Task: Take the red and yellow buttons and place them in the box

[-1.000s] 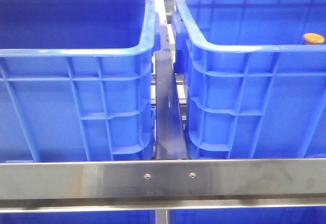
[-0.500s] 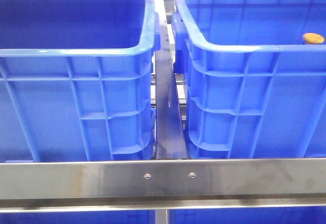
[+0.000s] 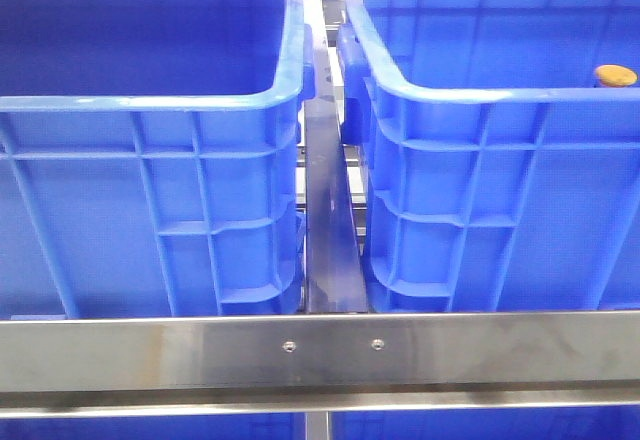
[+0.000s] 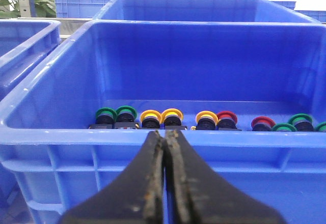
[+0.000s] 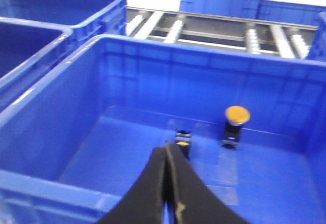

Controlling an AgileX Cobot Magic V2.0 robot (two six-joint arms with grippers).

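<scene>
One yellow button [image 5: 237, 114], seemingly upright, cap up

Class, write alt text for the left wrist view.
The shut left gripper hangs just outside a blue crate holding a row of buttons with green, yellow and red caps along its floor. More blue crates stand behind it.
</scene>
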